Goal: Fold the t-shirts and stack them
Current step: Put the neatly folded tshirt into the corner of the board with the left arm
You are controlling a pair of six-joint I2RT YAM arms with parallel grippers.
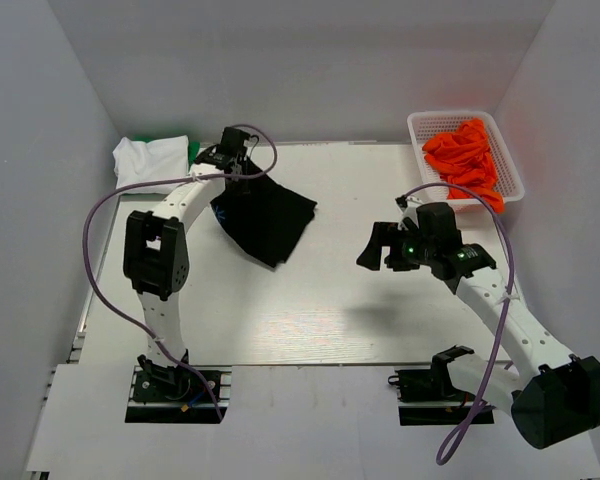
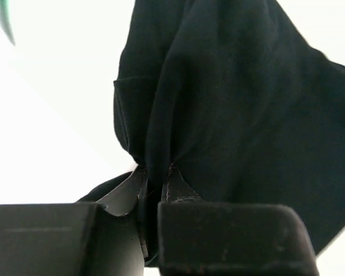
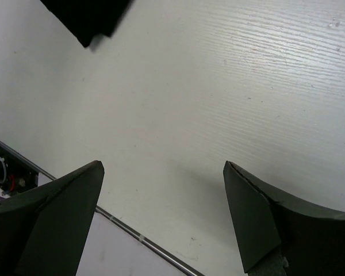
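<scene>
The black t-shirt (image 1: 268,218) lies folded on the table's back left, one edge lifted by my left gripper (image 1: 230,158). In the left wrist view the gripper (image 2: 155,170) is shut on a bunch of the black cloth (image 2: 236,103), which hangs away from it. A white t-shirt (image 1: 150,160) lies at the far left corner with a green one (image 1: 192,150) showing behind it. Orange t-shirts (image 1: 465,155) fill a basket. My right gripper (image 1: 372,250) is open and empty above the bare table (image 3: 218,92); a corner of the black t-shirt (image 3: 89,17) shows at the top of its view.
A white plastic basket (image 1: 510,165) stands at the back right corner. White walls enclose the table on three sides. The table's front edge (image 3: 144,238) runs below the right gripper. Purple cables loop from both arms.
</scene>
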